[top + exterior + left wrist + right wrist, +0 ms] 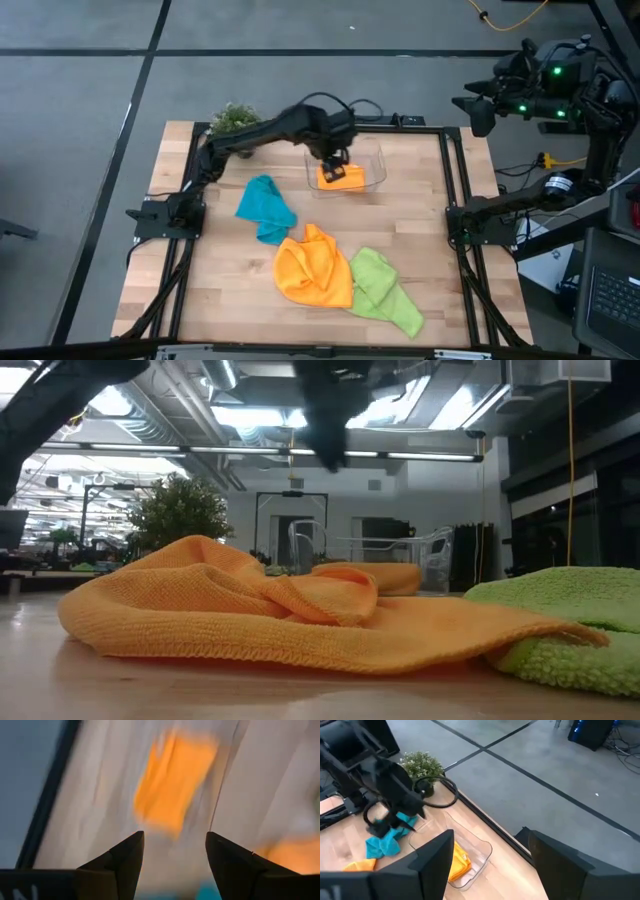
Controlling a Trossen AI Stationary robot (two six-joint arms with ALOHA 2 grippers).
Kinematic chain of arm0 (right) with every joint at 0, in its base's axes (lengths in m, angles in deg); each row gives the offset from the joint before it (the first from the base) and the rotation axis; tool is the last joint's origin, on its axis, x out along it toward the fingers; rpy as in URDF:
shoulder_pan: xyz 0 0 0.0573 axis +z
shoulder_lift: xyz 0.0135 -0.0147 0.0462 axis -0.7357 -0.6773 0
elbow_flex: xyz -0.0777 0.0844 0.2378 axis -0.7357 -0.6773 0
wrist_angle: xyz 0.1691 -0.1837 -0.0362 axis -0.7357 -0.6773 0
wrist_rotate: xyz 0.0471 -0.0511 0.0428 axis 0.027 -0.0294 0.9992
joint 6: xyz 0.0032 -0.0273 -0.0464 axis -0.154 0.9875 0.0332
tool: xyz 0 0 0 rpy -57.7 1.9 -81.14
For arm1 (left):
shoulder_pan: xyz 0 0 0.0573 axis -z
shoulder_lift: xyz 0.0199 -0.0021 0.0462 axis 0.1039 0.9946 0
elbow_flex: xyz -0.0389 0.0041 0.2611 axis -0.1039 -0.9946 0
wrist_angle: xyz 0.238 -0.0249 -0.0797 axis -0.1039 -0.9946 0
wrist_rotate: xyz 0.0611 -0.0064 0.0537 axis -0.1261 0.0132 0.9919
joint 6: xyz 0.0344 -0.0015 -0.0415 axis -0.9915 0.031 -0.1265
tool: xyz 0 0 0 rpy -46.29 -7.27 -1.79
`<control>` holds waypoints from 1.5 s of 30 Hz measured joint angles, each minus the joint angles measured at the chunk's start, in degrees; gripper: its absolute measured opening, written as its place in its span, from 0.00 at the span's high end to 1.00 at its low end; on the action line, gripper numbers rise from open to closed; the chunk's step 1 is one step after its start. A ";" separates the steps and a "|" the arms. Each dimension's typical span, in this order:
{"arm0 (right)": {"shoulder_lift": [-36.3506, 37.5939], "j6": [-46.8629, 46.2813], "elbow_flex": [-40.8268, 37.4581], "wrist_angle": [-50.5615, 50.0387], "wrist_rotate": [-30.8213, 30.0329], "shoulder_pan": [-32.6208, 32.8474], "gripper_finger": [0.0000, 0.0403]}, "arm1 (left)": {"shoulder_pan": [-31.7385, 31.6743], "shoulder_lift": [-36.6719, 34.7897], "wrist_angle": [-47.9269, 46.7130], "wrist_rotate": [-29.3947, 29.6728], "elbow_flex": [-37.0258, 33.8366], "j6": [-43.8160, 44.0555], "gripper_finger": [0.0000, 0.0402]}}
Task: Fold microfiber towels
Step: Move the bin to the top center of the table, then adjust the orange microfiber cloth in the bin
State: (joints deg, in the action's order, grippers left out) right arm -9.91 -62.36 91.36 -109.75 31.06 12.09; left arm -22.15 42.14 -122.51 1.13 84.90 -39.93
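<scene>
Left gripper (338, 160) hung over the tub (372, 176), jaws open, nothing held. A folded orange towel (341, 177) sat inside the tub. Teal towel (266, 208) lay crumpled on the surface (420, 250) just left of the tub. The second orange towel (314, 267) lay in front of the tub, touching the green towel (385, 290) on its right. Right gripper (490, 870) was parked high off the surface's right edge, well apart from the tub, jaws open and empty.

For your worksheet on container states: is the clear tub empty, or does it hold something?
Holding something: a folded orange towel lies inside the clear tub, visible through its walls.
</scene>
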 joint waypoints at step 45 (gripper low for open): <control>0.24 0.48 -6.38 0.06 -0.33 -0.01 0.36 | -4.74 -3.21 8.46 11.36 -21.75 -14.53 0.48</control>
State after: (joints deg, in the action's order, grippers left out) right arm -9.67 -61.87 84.98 -109.69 30.74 12.08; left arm -26.89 38.93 -114.05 12.50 63.15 -54.45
